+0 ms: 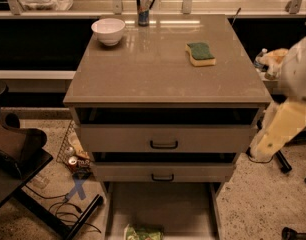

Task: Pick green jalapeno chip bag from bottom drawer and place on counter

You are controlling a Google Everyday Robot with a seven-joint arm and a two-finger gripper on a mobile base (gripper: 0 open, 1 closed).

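Note:
The green jalapeno chip bag [143, 232] lies crinkled on the floor of the bottom drawer [188, 209], at its front and cut by the lower frame edge. The bottom drawer is pulled out. The counter [158, 71] is the glossy grey-beige top of the cabinet. Part of my pale arm [280, 126] hangs at the right edge, beside the cabinet at the height of the upper drawers. My gripper itself shows in the camera view.
A white bowl [108, 31], a metal can [142, 7] and a green-and-yellow sponge [200, 53] stand on the counter. Two upper drawers with black handles [163, 144] sit slightly ajar. Cans, a wire basket and cables [75, 161] litter the floor at left, near a dark chair [15, 149].

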